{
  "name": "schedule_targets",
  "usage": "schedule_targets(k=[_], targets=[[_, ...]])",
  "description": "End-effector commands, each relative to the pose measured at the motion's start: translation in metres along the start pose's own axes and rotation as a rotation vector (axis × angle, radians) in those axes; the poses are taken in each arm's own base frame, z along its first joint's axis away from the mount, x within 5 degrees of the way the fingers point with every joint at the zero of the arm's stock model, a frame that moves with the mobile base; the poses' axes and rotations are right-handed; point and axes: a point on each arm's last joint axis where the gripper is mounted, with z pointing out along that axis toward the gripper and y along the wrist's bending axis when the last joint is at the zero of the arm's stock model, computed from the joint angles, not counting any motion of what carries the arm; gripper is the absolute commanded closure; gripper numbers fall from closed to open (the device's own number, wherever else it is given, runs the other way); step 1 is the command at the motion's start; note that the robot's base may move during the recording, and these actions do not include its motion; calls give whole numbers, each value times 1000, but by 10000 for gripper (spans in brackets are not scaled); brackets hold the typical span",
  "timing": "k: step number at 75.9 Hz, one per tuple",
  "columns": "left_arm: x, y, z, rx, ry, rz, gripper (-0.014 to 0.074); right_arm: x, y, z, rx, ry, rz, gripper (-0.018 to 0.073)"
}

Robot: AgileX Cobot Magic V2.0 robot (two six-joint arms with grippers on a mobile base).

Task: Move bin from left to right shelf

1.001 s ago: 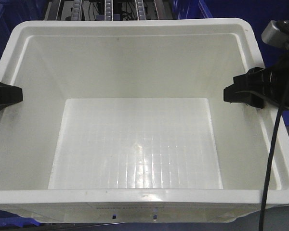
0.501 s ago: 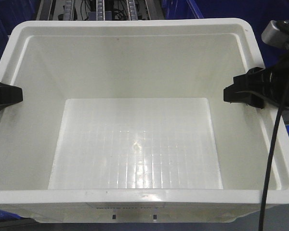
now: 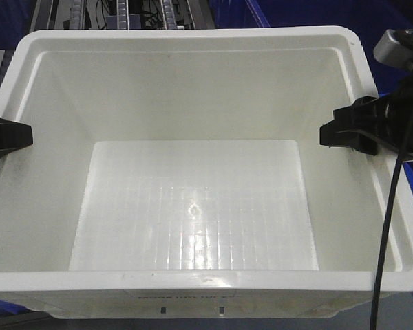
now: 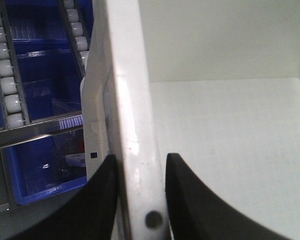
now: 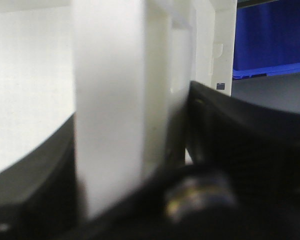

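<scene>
The large white bin (image 3: 193,89) fills the front view, empty, with its grid floor showing. My left gripper (image 3: 7,137) is shut on its left rim (image 4: 127,100); in the left wrist view the black fingers (image 4: 102,190) sit on either side of that rim. My right gripper (image 3: 347,134) is shut on the right rim (image 5: 110,75), which stands blurred between its jaws in the right wrist view. I cannot pick out the right shelf for certain in any view.
A roller rack with loose black cables (image 3: 124,12) shows beyond the bin's far left corner. Dark blue crates (image 3: 275,12) sit behind and to the right. Left of the bin are roller tracks (image 4: 7,90), a steel crossbar (image 4: 35,135) and a blue crate (image 4: 45,170).
The rack with cables and the blue crates behind the bin have slid leftward in the front view. The bin and both grippers keep the same place in the frame.
</scene>
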Motion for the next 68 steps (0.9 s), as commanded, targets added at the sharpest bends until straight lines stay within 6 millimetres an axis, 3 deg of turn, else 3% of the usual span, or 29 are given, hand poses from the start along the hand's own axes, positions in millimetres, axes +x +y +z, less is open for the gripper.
schedule_targets(k=[1, 68], targets=[[-20, -13, -19, 90, -189, -26, 602, -16, 15, -21, -81, -162, 8, 565], [-20, -13, -19, 90, -189, -26, 602, -16, 15, -21, -81, -162, 8, 565]])
